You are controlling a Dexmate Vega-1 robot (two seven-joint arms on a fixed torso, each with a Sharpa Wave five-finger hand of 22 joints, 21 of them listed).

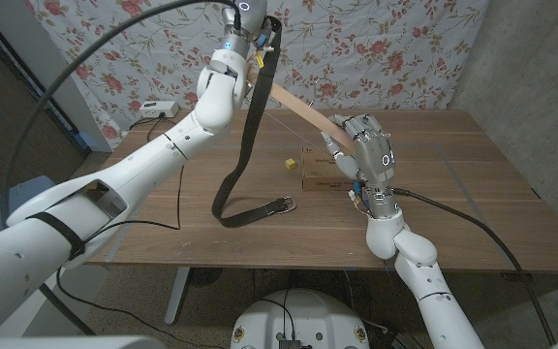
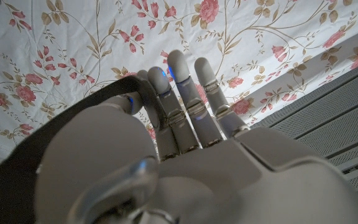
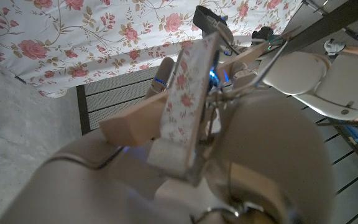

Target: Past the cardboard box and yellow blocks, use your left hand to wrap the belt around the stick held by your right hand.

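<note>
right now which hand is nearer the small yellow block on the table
Right. The right hand, gripping the long wooden stick, hovers just beside the cardboard box next to the small yellow block. The left hand is raised high above the table's far side, holding the dark belt.

Belts: one black belt (image 1: 248,136) is hanging down, with its end lying on the worktop (image 1: 473,204).
Sticks: one wooden stick (image 1: 294,105) is slanting up over the worktop.
Boxes: one cardboard box (image 1: 320,171) is sitting on the worktop.
Yellow blocks: one yellow block (image 1: 286,163) is showing beside the box.
Robot hands: two are showing, the left robot hand (image 1: 243,39) and the right robot hand (image 1: 364,145).
</note>
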